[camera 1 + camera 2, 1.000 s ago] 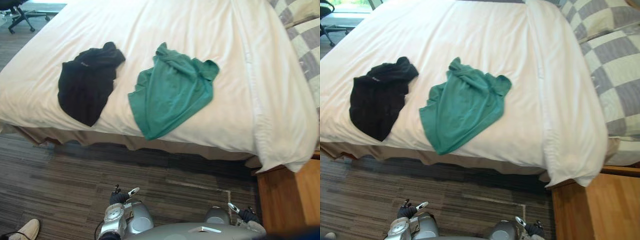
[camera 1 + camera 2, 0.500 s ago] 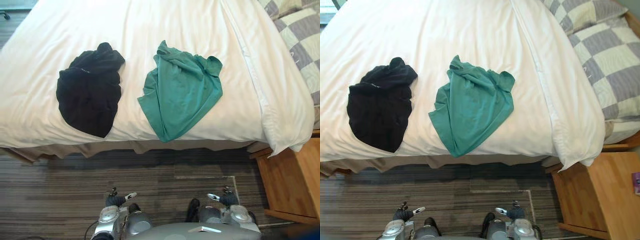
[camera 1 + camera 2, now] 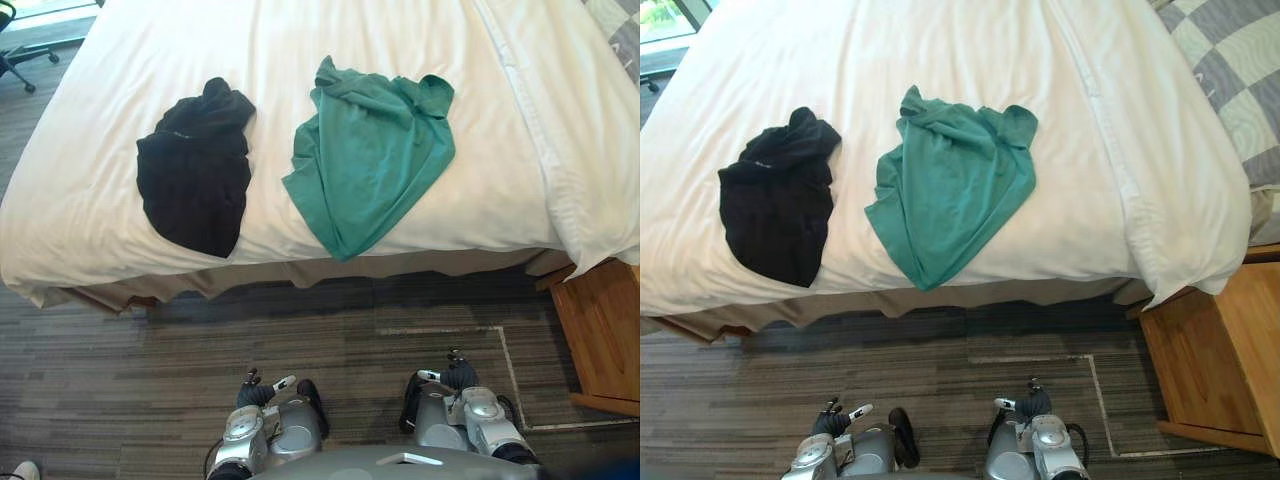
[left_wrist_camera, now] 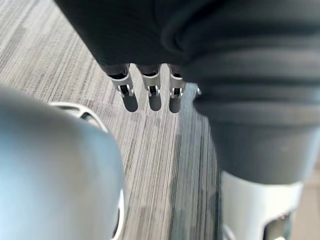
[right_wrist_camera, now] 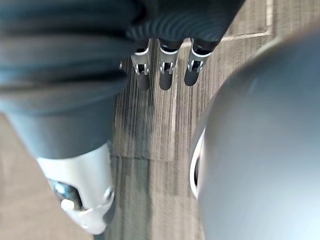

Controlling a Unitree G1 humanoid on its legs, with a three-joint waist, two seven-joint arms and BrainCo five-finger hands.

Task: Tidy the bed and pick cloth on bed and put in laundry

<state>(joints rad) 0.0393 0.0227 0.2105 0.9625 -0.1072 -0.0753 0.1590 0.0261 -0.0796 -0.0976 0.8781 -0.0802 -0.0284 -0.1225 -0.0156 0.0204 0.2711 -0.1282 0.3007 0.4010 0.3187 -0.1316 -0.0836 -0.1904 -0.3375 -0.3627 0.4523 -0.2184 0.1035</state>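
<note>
A white bed lies ahead, with a black cloth on the left and a green cloth on the right, both near the near edge. The left hand and right hand hang low, fingers straight and empty. Best to step closer, then gather one cloth by its bunched middle.

This is a bedroom. A wide white-covered bed takes up the far side, with grey-and-white checked bedding at its far right. A light wooden bedside cabinet stands by its near right corner on dark striped carpet. A black wheeled office chair stands far left.
</note>
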